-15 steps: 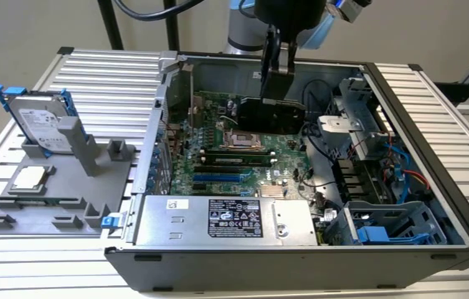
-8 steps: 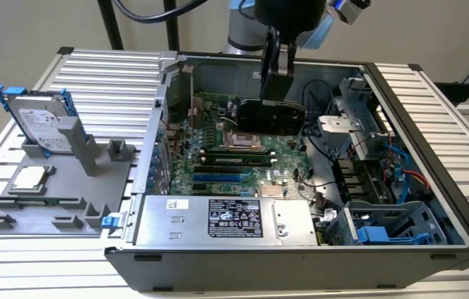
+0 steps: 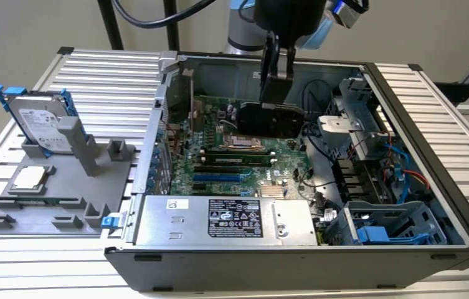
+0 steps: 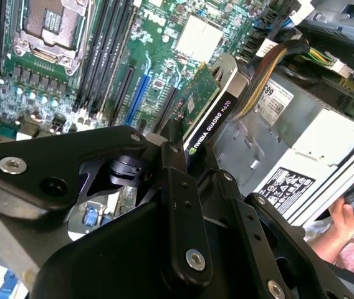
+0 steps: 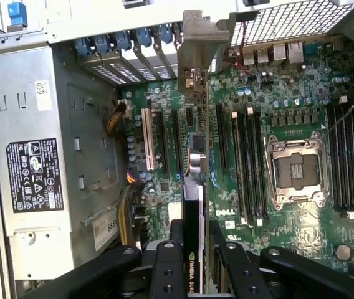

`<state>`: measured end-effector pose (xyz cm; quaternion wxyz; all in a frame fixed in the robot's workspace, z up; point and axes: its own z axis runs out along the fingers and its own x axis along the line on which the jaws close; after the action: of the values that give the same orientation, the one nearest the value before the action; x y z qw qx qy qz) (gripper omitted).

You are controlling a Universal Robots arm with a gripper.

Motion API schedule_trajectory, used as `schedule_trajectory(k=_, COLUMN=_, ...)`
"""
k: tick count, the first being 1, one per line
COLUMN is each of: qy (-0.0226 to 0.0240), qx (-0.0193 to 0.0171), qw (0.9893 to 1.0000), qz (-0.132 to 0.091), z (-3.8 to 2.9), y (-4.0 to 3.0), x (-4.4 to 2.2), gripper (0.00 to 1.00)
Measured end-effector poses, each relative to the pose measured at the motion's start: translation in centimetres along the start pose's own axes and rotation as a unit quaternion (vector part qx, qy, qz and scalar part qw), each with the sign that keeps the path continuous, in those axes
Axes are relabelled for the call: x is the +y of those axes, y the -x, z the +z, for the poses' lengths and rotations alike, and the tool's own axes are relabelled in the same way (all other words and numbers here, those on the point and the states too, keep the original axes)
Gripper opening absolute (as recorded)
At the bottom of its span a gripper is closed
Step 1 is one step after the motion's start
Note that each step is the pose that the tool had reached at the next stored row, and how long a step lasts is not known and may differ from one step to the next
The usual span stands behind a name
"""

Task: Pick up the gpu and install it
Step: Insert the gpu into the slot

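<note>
Black robot gripper (image 3: 274, 98), jaws clamped on the thin black-and-green gpu card (image 3: 273, 120), holds it edge-down over the green motherboard (image 3: 209, 134) inside the open computer case (image 3: 301, 274).

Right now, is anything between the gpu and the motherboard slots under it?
Nothing visible. The tool is shut on the gpu, held on edge above the motherboard; in the first wrist view the expansion slots beside its lower edge are bare. The yellow cables sit off to one side, against the power supply.
</note>
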<state>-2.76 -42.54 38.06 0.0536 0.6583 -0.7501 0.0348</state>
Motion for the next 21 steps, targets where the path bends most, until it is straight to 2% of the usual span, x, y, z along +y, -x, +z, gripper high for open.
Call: schedule_trajectory(k=21, qy=-0.0019, qx=0.0144, qw=0.9999, qz=0.0, z=0.87, y=0.12, x=-0.02, gripper=0.0)
